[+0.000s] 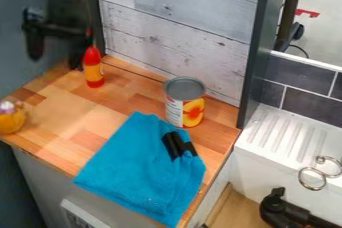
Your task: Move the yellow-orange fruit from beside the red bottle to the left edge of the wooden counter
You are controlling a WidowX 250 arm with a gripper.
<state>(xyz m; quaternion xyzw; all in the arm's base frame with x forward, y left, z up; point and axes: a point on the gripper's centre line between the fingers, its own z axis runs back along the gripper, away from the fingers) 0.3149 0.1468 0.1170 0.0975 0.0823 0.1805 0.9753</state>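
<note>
The gripper (56,49) is above the back left of the counter (73,127), fingers spread. Nearest it, a red squeeze bottle (93,67) with a yellow-and-red label stands upright near the back left corner. A can (184,103) with a fruit-picture label stands near the back edge, behind a blue cloth (133,167) at the front right.

Nearest my gripper (55,57), I see a small red bottle (93,68) with a yellow-orange band around its middle and a narrow, tapered top. It stands upright on the wooden counter (63,104), near the panelled back wall (170,37).
</note>
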